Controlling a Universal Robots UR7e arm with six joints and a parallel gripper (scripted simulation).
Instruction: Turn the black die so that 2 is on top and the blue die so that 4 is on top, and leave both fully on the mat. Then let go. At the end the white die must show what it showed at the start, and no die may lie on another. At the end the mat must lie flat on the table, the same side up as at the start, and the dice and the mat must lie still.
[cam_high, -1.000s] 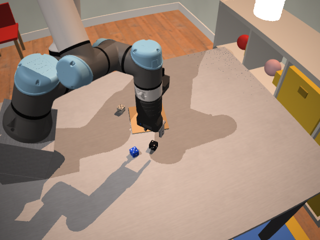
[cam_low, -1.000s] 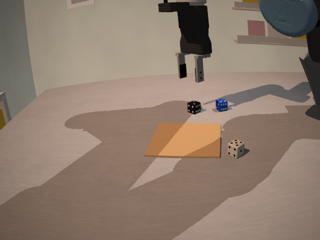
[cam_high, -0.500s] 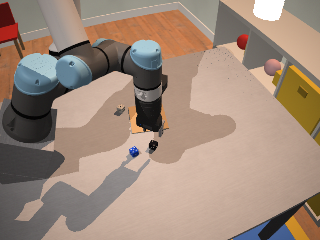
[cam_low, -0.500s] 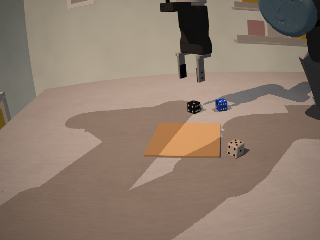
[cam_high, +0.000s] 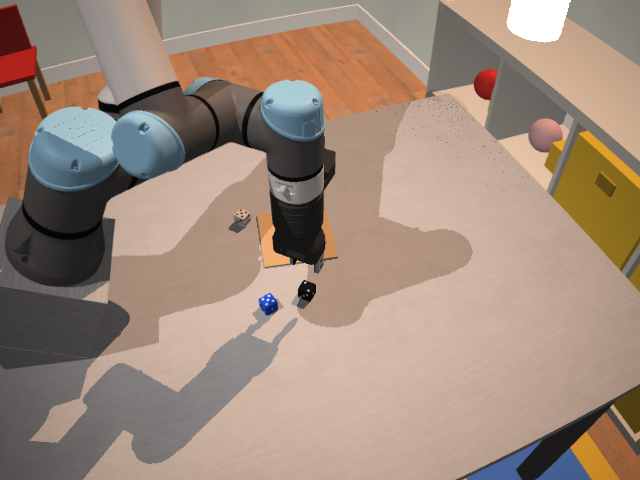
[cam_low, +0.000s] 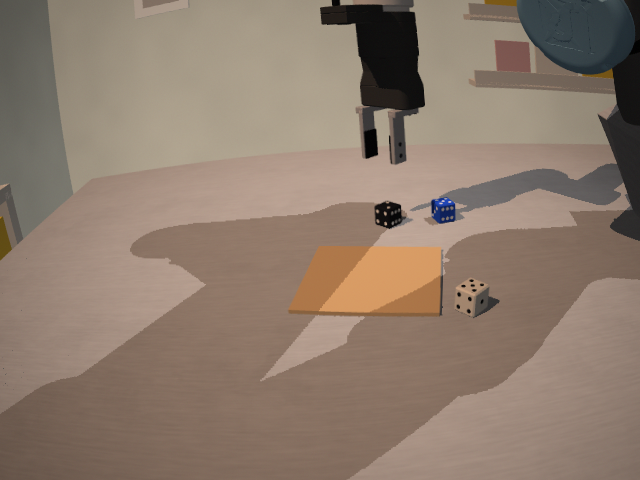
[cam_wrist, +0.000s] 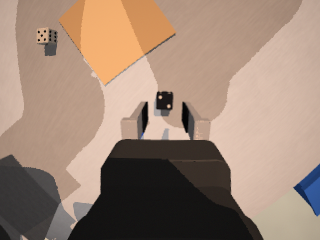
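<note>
Left to right in the exterior view, we see the orange mat (cam_low: 372, 281) nearest us, the black die (cam_low: 388, 213) on the table beyond its far edge, then the blue die (cam_low: 443, 210) and the white die (cam_low: 471, 297), all off the mat. The gripper (cam_low: 382, 149) hangs empty, fingers parted. We judge the black die lies almost straight below, framed between the fingers in the wrist view.
</note>
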